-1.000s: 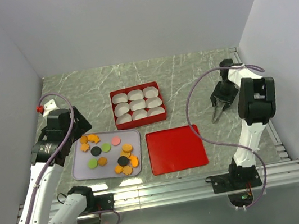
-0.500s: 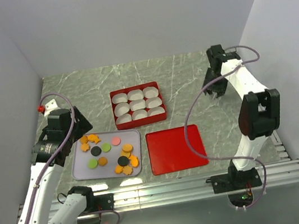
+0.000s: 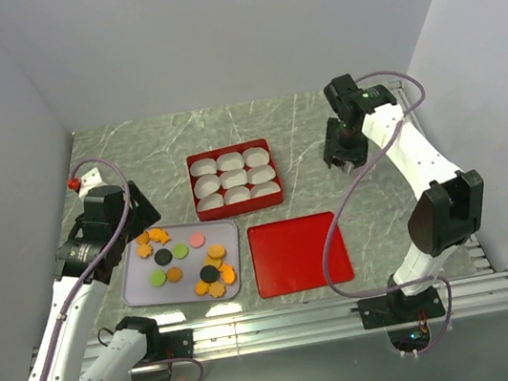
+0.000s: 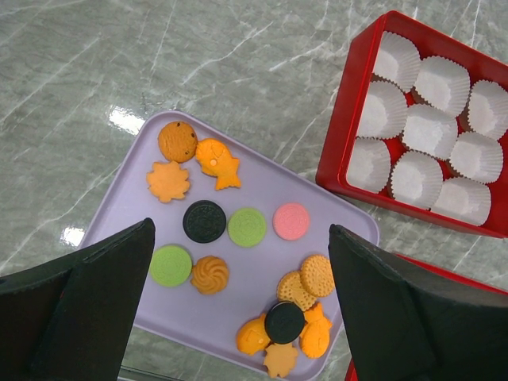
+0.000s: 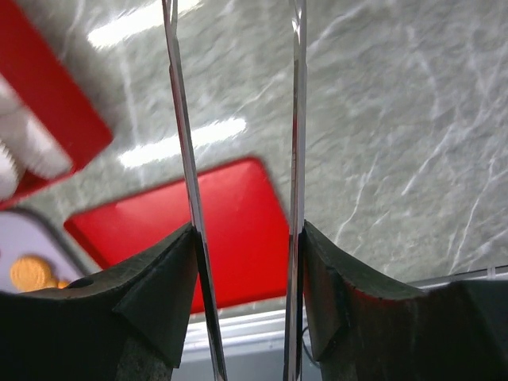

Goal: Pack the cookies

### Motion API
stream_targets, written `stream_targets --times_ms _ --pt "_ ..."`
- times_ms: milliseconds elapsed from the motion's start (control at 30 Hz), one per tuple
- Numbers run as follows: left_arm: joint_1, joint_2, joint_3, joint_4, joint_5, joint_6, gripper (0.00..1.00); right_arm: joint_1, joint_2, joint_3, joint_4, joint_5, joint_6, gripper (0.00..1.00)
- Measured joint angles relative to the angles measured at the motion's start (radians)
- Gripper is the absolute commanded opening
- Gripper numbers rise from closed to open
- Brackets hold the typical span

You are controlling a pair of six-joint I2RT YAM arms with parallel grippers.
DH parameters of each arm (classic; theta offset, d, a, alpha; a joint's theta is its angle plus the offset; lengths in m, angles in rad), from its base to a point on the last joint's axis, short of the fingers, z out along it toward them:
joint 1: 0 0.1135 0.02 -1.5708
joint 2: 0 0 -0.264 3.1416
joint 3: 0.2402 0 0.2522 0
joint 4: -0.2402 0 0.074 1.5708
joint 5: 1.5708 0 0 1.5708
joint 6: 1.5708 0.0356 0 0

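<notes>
The left pincer (image 4: 240,232) is hovering with its jaws spread wide and gripping nothing, directly above the small flat orange, green, black and pink cookies (image 3: 179,251). All of them are lying on the shallow lilac plastic tray (image 4: 119,208). Just beyond it, the red rectangular box (image 4: 341,119) is holding nine empty white paper cups (image 4: 429,131). The right pincer (image 5: 238,119) is hanging partly open and holding metal tongs over the grey marbled counter (image 3: 130,142), near the flat red lid (image 3: 298,253). The first pick appears to be in hand. Next, the right arm is likely needing to lower the tongs onto one well-separated cookie, close gently and carry it to a cup.
</notes>
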Motion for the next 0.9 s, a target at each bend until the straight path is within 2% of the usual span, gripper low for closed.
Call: stream_targets --times_ms 200,500,667,900 --pt "-0.002 0.000 0.000 0.000 0.000 0.000 0.97 0.149 -0.056 0.067 -0.035 -0.058 -0.008 0.58" --pt "-0.003 -0.005 0.000 0.000 0.000 0.000 0.97 0.443 -0.187 0.073 -0.074 -0.143 0.024 0.59" --pt "-0.003 -0.011 -0.001 0.000 0.000 0.000 0.97 0.586 -0.183 0.076 -0.074 -0.158 0.072 0.59" --pt "-0.003 -0.013 -0.002 0.001 0.000 0.000 0.97 0.739 -0.094 0.129 -0.052 -0.159 0.130 0.61"
